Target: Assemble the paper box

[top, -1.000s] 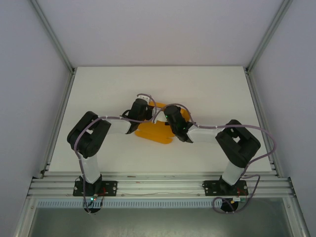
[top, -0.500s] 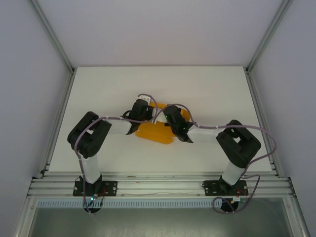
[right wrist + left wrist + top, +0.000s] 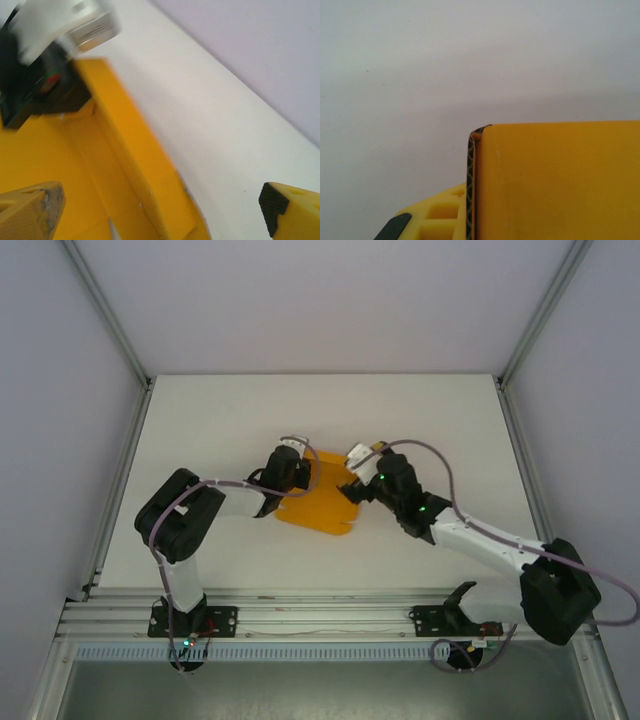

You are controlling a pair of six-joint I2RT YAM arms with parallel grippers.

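Left gripper (image 3: 299,478) was clamped on paper box (image 3: 318,508) edge | right gripper (image 3: 160,212) stood wide open, holding nothing

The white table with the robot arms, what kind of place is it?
Probably a robot lab test cell: a left arm and right arm bolted to a metal rail, plain white walls on aluminium posts around the table, and an orange paper box to work on.
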